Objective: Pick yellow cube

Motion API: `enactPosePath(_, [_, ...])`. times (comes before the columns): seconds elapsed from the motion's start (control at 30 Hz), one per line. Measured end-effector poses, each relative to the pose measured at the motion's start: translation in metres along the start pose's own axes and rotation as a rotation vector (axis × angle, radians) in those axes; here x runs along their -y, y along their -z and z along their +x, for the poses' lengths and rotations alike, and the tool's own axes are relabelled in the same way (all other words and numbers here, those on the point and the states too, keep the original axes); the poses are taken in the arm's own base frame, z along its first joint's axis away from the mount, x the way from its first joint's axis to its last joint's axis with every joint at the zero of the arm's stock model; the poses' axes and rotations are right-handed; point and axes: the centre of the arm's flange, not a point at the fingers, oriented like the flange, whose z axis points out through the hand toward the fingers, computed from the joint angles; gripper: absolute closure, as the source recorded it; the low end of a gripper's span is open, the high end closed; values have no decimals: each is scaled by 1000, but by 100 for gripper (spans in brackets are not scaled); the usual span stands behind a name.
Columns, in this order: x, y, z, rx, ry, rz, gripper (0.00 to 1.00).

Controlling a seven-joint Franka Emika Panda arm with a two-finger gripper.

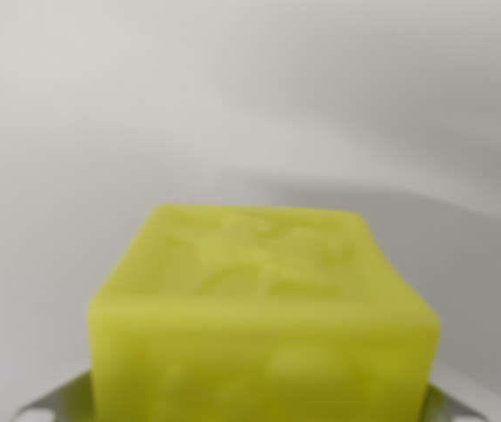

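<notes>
Yellow cube: the yellow cube [264,316] fills the lower middle of the wrist view, very close to the camera and out of focus. Its top face carries a raised, uneven relief; what the relief depicts cannot be made out through the blur.

Fingers: grey metal parts show at the bottom corners, one [57,403] at the wrist view's left of the cube and one [466,400] at the wrist view's right. The cube sits between them. Whether they press on its sides or stand just off it cannot be told, since the contact is hidden behind the cube and cut by the frame edge.

Position of the cube: between the two grey parts, upright, with one flat face toward the camera and the top face tilted into view.

Surroundings: only a pale grey-white surface [233,105] lies behind and around the cube, blurred, with a soft darker band running across the upper right. Whether this is the desk or a wall cannot be told.

Obstructions: the cube itself blocks the view of everything beneath and directly behind it.
</notes>
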Motion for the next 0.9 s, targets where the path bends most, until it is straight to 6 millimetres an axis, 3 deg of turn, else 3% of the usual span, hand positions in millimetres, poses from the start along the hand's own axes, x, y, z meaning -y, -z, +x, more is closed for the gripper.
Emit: enactPosePath(0.9, [0,67,0,1,0,0,100])
